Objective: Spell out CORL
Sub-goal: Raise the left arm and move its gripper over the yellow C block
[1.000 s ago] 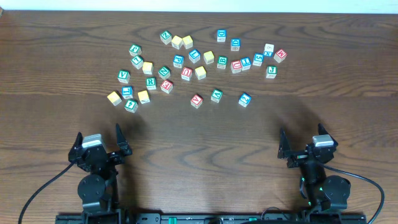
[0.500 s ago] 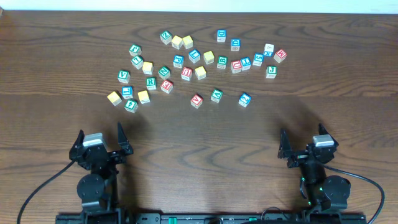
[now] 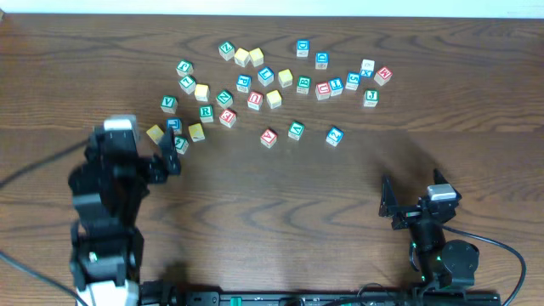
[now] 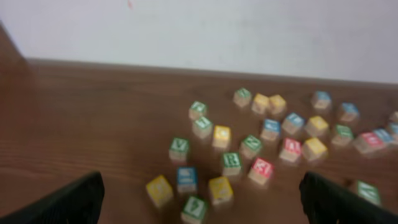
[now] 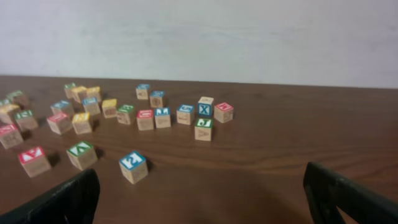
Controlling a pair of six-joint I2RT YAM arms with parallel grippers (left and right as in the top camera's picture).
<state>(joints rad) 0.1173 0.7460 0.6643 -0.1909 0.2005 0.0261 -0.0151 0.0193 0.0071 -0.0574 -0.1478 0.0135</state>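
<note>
The overhead view is showing both arms and the whole scatter of cubes on the table (image 3: 280, 195). The left gripper (image 4: 200, 178) is hanging at the near left edge of the scatter. The right gripper (image 3: 412, 191) is sitting well apart from any cube, at the near right. Both wrist views are showing the fingers spread wide at the frame's lower corners, with nothing between them.

The left wrist view, though blurred, and the overhead view are giving the green R cube (image 4: 231, 163) as a readable letter, upright toward the robot. In the overhead view this cube is lying in the left part of the scatter, its edges roughly square to the table edge.

The blue L cube (image 3: 266, 76) is lying farther back near the middle, turned diagonally. Its letter is too small to confirm.

Two yellow-topped cubes (image 3: 155, 133) (image 3: 196, 132) are lying just ahead of the left gripper, and others are lying farther back. Their tops are showing no letter, so C and O cannot be assigned. Being cubes, none is presenting a long axis.

The right wrist view alone is showing a blue X cube (image 5: 205, 107) clearly.
</note>
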